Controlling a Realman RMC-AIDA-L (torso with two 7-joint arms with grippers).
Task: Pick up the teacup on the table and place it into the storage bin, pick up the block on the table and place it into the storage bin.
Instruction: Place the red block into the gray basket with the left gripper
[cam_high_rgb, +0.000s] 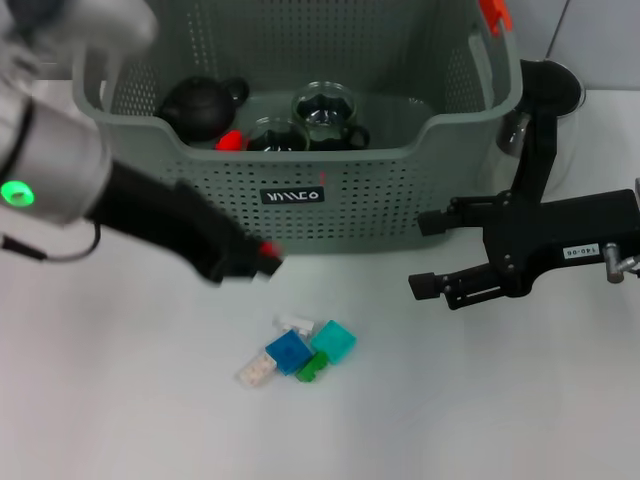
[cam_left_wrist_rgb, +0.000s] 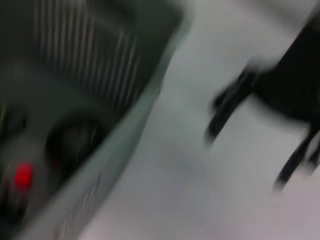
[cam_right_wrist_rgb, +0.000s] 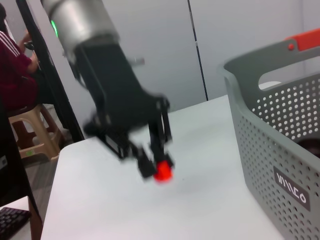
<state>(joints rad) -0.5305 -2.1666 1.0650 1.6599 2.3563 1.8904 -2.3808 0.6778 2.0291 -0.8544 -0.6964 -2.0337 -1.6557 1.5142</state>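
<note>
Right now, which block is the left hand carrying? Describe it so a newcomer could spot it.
Start at the big grey-green storage bin at the back of the table. Just in front of its label, the left hand hangs above the table with a small red block at its tip. The other blocks lie loose on the table, nearer the robot.

the left hand (cam_high_rgb: 262, 262) hangs low, arm slanting down, fingers pinched on something small and red. the right hand (cam_high_rgb: 430, 252) rests level, fingers spread apart.
</note>
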